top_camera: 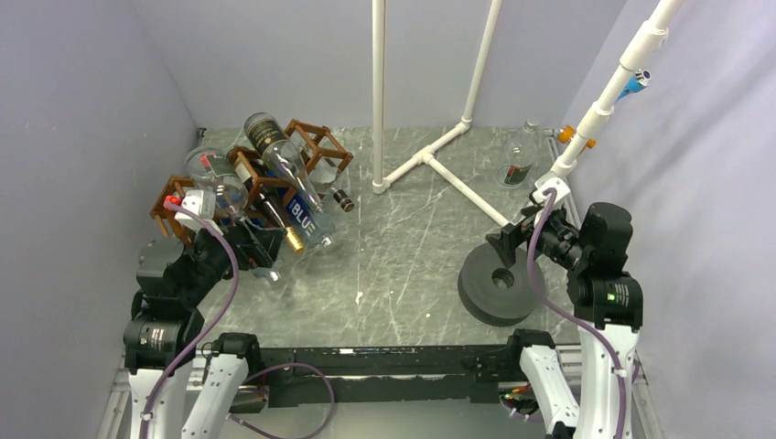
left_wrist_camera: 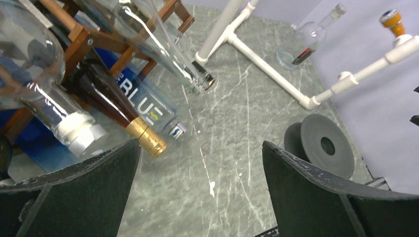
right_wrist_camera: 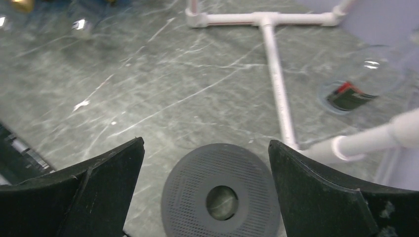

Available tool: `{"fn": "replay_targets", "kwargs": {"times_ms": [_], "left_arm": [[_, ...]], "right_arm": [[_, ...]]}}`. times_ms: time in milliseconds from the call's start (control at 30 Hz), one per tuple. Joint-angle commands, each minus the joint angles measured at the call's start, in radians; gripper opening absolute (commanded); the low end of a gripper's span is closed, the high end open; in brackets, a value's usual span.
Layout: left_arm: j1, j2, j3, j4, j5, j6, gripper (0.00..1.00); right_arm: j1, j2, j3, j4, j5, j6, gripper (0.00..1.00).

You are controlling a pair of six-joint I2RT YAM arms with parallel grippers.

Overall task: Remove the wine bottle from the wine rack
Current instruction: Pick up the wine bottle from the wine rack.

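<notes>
Near the left edge of the table, the left gripper is hovering with its jaws spread wide and nothing between them, pointing just past the bottle necks. Just beyond its left finger, the wine bottle, dark glass with a gold foil neck, is lying in a low cell of the wine rack, its neck sloping down toward the near edge. A silver-capped clear bottle is crowding it on one side and a blue-labelled bottle on the other.

Judging from this, the arm is approaching the neck. It is going to need to swing left, line the jaws across the gold foil alone and close there. It should then be drawing the bottle out along its own axis, so that the neighbours and the rack are not dragged along.

Toward the near right corner, the right gripper is moving, equally wide and empty, above a grey perforated disc.
</notes>
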Motion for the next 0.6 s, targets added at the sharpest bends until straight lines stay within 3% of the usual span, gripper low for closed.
{"fn": "replay_targets", "kwargs": {"times_ms": [0, 167, 567], "left_arm": [[0.003, 0.012, 0.039, -0.077, 0.003, 0.068, 0.99], [0.003, -0.013, 0.028, -0.124, -0.024, 0.097, 0.99], [0.003, -0.159, -0.118, 0.054, 0.019, -0.008, 0.99]], "right_arm": [[0.003, 0.051, -0.013, -0.046, -0.239, -0.062, 1.0], [-0.01, 0.096, -0.026, -0.031, -0.336, -0.064, 1.0], [-0.125, 0.102, -0.166, 0.198, -0.437, 0.043, 0.99]]}}
